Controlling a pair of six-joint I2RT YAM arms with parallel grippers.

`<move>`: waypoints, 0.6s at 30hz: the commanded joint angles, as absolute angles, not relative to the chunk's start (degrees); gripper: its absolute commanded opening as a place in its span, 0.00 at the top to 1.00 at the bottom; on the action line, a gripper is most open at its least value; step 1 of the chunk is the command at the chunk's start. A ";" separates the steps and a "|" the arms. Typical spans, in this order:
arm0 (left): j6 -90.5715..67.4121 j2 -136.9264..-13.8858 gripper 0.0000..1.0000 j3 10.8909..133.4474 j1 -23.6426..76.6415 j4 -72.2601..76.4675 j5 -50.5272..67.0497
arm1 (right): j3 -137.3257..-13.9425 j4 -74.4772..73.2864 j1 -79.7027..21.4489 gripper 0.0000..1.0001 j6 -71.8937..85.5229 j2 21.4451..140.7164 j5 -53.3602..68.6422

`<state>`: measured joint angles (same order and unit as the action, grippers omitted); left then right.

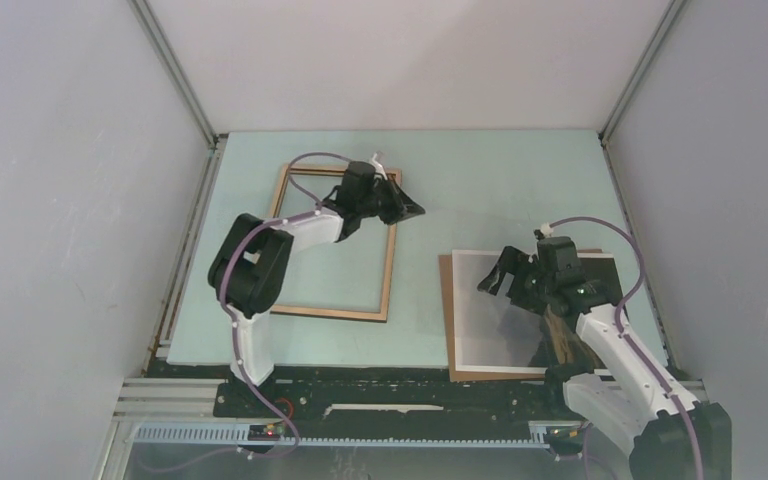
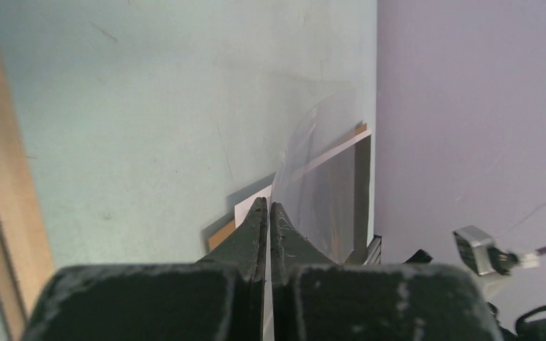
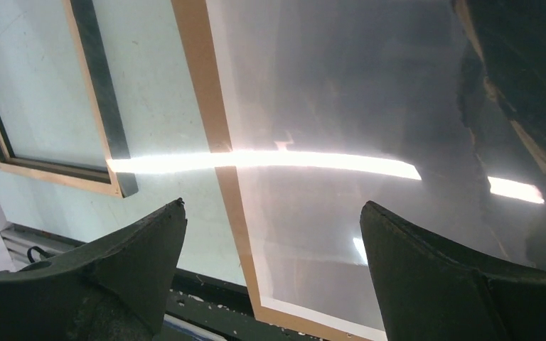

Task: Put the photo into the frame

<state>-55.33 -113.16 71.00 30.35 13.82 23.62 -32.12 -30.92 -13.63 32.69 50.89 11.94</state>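
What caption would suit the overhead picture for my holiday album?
Left gripper shut over the frame's far corner; right gripper open above the photo on its brown backing board.

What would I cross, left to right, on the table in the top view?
frame → left gripper → backing board → photo. The right gripper overlaps the photo, so it is left unplaced.

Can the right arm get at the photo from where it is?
Likely not: the right gripper hangs open above the photo, but a clear film lies between them, and a flat sheet may be hard to pinch.
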 commanded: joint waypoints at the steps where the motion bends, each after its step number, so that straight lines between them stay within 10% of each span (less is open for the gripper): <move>1: -52.76 -106.64 1.00 68.43 27.47 13.22 26.24 | -33.76 -28.99 -13.63 0.00 32.28 52.30 14.94; 18: -51.81 -91.63 1.00 48.14 9.67 9.58 22.68 | -25.15 -13.61 -12.13 0.00 47.44 55.20 23.95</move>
